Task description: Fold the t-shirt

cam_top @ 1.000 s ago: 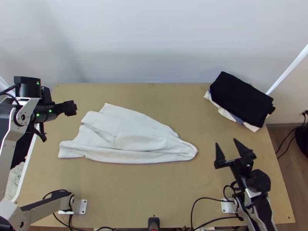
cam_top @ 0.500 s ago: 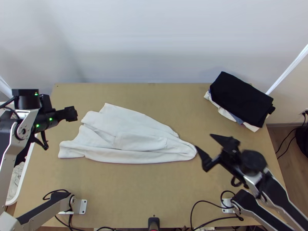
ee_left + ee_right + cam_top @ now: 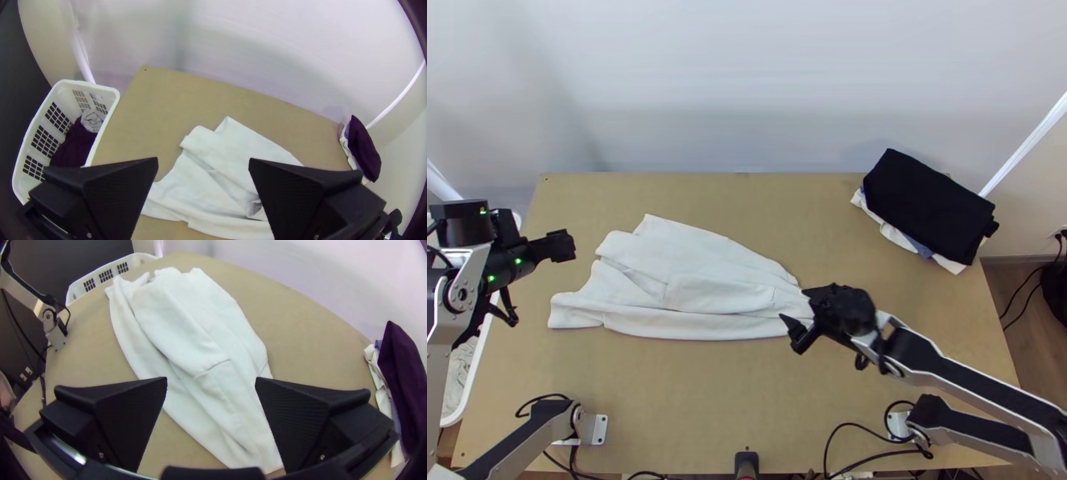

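In the top view a white t-shirt [image 3: 691, 280] lies on the table in a loose, layered bunch, with creases running toward its narrow right end. My right gripper [image 3: 797, 312] is over that right end, its fingers parted. My left gripper [image 3: 561, 245] hangs near the table's left edge, apart from the cloth. The left wrist view has the left gripper [image 3: 202, 178] open, the white cloth [image 3: 222, 155] beyond its fingers. In the right wrist view the right gripper [image 3: 211, 395] is open, with the shirt [image 3: 191, 338] stretching away between and beyond its fingers.
A stack of folded clothes, black on top [image 3: 929, 206], sits at the table's back right corner. A white basket [image 3: 104, 89] with dark and light cloth stands beside the table's left edge. Bare tabletop [image 3: 707, 400] lies in front of the shirt.
My right gripper has swung left from the right side of the table to the shirt's right end. My left gripper has shifted slightly left and down the picture. The shirt lies as before.
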`<move>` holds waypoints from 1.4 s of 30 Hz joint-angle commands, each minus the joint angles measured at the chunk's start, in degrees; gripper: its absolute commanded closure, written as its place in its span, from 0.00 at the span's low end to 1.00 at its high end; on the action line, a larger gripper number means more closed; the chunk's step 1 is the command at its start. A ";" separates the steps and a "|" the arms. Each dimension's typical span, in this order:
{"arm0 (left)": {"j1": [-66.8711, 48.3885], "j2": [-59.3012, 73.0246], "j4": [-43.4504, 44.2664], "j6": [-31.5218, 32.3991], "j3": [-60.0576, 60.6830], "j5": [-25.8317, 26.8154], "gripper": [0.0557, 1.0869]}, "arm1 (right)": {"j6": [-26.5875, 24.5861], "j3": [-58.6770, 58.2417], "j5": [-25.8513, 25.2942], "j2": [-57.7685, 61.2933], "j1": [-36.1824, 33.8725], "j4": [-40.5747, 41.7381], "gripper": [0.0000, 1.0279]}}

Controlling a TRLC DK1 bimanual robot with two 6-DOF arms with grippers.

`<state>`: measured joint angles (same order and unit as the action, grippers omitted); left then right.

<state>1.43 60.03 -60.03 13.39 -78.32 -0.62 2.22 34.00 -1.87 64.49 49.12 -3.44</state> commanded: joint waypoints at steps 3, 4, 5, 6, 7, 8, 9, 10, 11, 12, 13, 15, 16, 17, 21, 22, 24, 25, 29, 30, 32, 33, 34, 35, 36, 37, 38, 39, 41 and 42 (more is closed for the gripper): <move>0.59 -1.85 0.26 -0.73 1.86 0.27 0.04 | -2.66 -2.71 -0.06 7.32 0.36 6.78 0.16; 0.68 -1.85 0.26 -0.73 2.04 0.27 0.04 | -2.83 -2.71 -0.06 8.28 0.27 7.57 0.16; 0.94 -1.93 0.26 -0.73 2.04 0.36 0.04 | -3.01 -2.62 -0.06 9.16 0.27 8.45 0.16; 1.03 -1.93 0.26 -0.82 2.12 0.27 0.04 | -3.27 -2.53 -0.06 9.95 0.27 9.24 0.16; 1.03 -2.02 0.26 -0.82 2.12 0.27 0.04 | -3.36 -2.36 -0.06 10.75 0.27 10.03 0.16; 1.12 -2.02 0.26 -0.82 2.21 0.27 0.04 | -3.54 -2.18 -0.06 11.45 0.27 10.83 0.16; 1.12 -2.02 0.35 -0.91 2.30 0.27 0.04 | -3.71 -1.83 -0.06 12.15 0.27 11.44 0.16; 1.21 -2.02 0.35 -0.91 2.39 0.27 0.04 | -3.71 -1.57 -0.06 12.94 0.18 11.79 0.16; 1.21 -2.02 0.62 -0.91 2.56 0.27 0.04 | -3.71 -1.22 -0.06 13.65 0.18 12.50 0.16; 1.21 -2.02 0.88 -0.99 2.74 0.27 0.04 | -3.89 -0.95 -0.06 14.35 0.18 12.93 0.16; 1.21 -2.02 1.06 -1.08 2.91 0.27 0.04 | -3.89 -0.60 -0.06 15.05 0.18 13.37 0.16; 1.21 -2.02 1.32 -1.17 2.91 0.27 0.04 | -3.89 0.10 -0.06 16.55 0.18 14.17 0.16; 1.21 -2.02 1.41 -1.17 3.00 0.27 0.04 | -3.89 0.45 -0.06 17.43 0.18 14.52 0.16; 1.21 -2.02 1.49 -1.26 3.00 0.27 0.04 | -3.89 0.81 -0.06 18.04 0.18 14.96 0.16; 1.21 -2.02 1.93 -1.35 3.35 0.27 0.04 | -3.80 2.48 -0.06 20.68 0.18 16.71 0.16; 1.21 -2.02 2.11 -1.35 3.62 0.27 0.04 | -3.71 2.83 -0.06 21.20 0.18 17.07 0.16; 1.29 -2.02 2.37 -1.43 3.88 0.27 0.04 | -3.62 3.79 -0.06 22.17 0.18 17.15 0.16; 1.29 -2.02 2.46 -1.43 3.88 0.27 0.04 | -3.54 4.06 -0.06 22.43 0.10 17.15 0.17; 1.29 -2.02 2.73 -1.52 4.23 0.27 0.04 | -4.06 2.65 -1.03 21.56 0.01 21.28 0.82; 1.38 -2.11 2.81 -1.79 4.41 0.27 0.04 | -5.03 2.30 -1.03 21.47 -0.08 22.08 0.91; 2.08 -2.11 2.81 -2.14 4.58 0.36 0.04 | -6.09 1.51 -1.03 21.38 -0.08 22.16 0.91; 2.44 -2.11 2.81 -2.23 4.58 0.36 0.04 | -7.23 0.98 -1.03 21.29 -0.08 22.08 0.93; 2.52 -2.11 2.81 -2.31 4.58 0.36 0.04 | -8.20 0.37 -1.12 21.03 -0.08 22.08 0.97; 2.70 -2.11 2.81 -2.49 4.58 0.36 0.04 | -8.63 -0.34 -1.21 20.50 0.01 22.16 0.97; 2.96 -2.11 2.81 -2.58 4.67 0.36 0.04 | -8.72 -1.04 -1.21 19.80 0.01 22.16 0.97; 3.14 -2.20 2.81 -2.75 4.58 0.36 0.04 | -8.72 -1.57 -1.21 19.10 0.10 22.16 0.97; 3.14 -2.20 2.81 -2.93 4.67 0.36 0.04 | -8.72 -2.09 -1.30 18.48 0.10 22.16 0.97; 3.40 -2.20 2.81 -3.02 4.67 0.36 0.04 | -8.55 -2.80 -1.38 17.69 0.10 22.16 0.97; 4.11 -2.20 2.81 -3.72 5.20 0.36 0.04 | -7.84 -3.06 -1.73 16.46 0.01 22.16 0.97; 4.37 -2.20 2.81 -4.07 5.81 0.36 0.04 | -7.40 -2.97 -2.26 16.11 -0.17 22.16 0.97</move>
<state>4.84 58.85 -57.43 10.87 -74.22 -0.60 -4.97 32.14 -2.79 83.11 49.12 17.98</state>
